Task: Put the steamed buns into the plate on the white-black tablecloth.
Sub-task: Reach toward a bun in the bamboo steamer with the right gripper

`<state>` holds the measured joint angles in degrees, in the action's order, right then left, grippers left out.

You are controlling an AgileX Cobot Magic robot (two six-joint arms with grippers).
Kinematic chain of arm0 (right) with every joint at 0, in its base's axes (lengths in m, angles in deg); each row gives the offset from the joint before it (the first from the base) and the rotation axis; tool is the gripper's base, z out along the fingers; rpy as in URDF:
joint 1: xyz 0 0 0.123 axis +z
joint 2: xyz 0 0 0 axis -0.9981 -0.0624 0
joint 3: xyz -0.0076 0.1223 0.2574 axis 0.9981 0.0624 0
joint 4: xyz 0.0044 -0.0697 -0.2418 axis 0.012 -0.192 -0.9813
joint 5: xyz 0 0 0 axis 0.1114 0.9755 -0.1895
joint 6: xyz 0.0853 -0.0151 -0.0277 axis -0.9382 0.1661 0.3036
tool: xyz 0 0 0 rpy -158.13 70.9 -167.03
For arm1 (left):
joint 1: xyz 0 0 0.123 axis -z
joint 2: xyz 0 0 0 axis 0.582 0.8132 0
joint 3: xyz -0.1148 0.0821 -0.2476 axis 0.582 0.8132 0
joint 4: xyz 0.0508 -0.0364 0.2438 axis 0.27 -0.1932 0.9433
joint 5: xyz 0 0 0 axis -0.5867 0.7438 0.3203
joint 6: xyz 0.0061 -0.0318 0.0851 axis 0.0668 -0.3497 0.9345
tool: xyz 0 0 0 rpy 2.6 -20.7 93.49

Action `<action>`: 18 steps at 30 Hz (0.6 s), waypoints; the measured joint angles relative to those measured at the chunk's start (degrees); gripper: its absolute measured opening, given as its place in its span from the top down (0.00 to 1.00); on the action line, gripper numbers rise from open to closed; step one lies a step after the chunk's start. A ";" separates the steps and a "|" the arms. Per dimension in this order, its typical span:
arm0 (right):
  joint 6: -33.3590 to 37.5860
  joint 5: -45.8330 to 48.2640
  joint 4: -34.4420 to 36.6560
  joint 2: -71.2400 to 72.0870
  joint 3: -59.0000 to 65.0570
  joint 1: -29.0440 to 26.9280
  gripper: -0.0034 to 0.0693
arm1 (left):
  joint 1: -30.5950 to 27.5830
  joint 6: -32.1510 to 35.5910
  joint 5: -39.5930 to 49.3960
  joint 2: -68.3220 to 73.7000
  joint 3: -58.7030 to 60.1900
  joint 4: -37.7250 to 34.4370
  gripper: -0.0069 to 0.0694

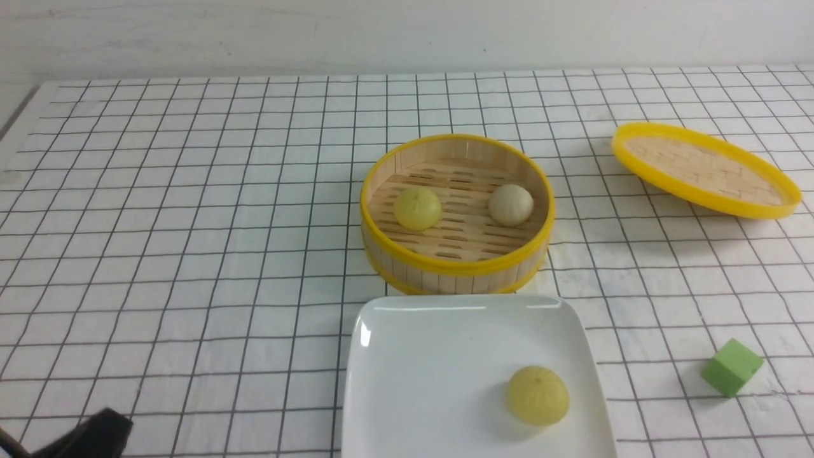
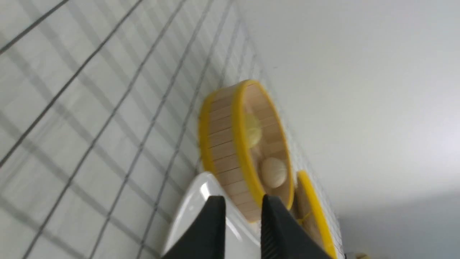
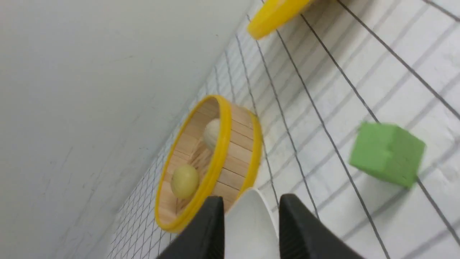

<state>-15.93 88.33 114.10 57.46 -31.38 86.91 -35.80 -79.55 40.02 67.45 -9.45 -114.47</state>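
From the front camera I see one pale yellow bun (image 1: 537, 395) lying in the plate (image 1: 407, 356), toward its near right corner. The plate sits on the white-black tablecloth (image 1: 191, 222), just in front of the bamboo steamer (image 1: 458, 267). Inside the steamer are a second yellow bun (image 1: 417, 208) on the left and an off-white bun (image 1: 510, 204) on the right, set apart from each other. The steamer lid (image 1: 706, 170) rests tilted at the far right with its woven inside showing, and a green cube (image 1: 731, 367) sits on the cloth to the right of the plate. That camera gives me only a dark scrap of my left arm at the lower left edge and nothing of the right arm, so I judge the pincers from the wrist cameras. The left gripper (image 2: 242, 198) has its black fingers a narrow gap apart with nothing between them. Past it I see a plate corner, the steamer side-on with both buns, and the lid's edge. The right gripper (image 3: 251, 198) stands a little wider and is also empty, with the plate rim, the steamer and the cube beyond it. Neither wrist camera shows the bun in the plate.
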 joint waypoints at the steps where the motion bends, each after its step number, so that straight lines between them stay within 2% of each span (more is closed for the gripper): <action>1: 0.00 0.00 -0.20 0.00 -0.49 0.00 0.65 | 0.00 1.06 0.10 0.00 -1.05 0.00 0.71; 3: 7.87 -0.14 -4.16 -2.34 -8.31 0.00 0.74 | 0.00 7.18 1.86 2.51 -7.65 0.25 0.85; 5: 10.99 0.09 -6.45 -4.27 -11.22 0.00 0.80 | 0.00 9.28 3.65 4.65 -10.36 1.03 0.88; 7: 15.85 3.96 -12.32 -11.59 -18.35 0.00 0.94 | 0.00 11.19 9.84 12.61 -15.35 4.46 0.91; 9: 16.33 11.06 -16.24 -19.48 -22.93 0.00 0.97 | 0.00 11.61 17.04 20.15 -18.27 7.62 0.91; 10: 16.33 11.93 -16.53 -20.38 -23.33 0.00 0.97 | 0.00 11.73 17.74 20.95 -18.51 7.62 0.91; 12: 15.52 22.54 -19.04 -32.14 -27.03 0.00 0.97 | 0.00 12.79 25.02 29.64 -20.56 11.39 0.91; 14: 16.18 28.82 -19.25 -41.50 -28.91 0.00 0.96 | 0.00 14.34 28.52 37.17 -21.81 13.57 0.91; 17: 21.56 31.99 -13.85 -56.05 -31.70 0.00 0.96 | 0.00 17.80 30.12 46.60 -23.26 14.62 0.91; 18: 25.37 32.40 -9.58 -61.32 -32.64 0.00 0.96 | 0.00 19.43 30.19 49.53 -23.71 14.55 0.91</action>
<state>9.43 120.73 104.52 -3.86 -64.02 86.91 -35.80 -60.12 70.21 116.98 -33.16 -99.92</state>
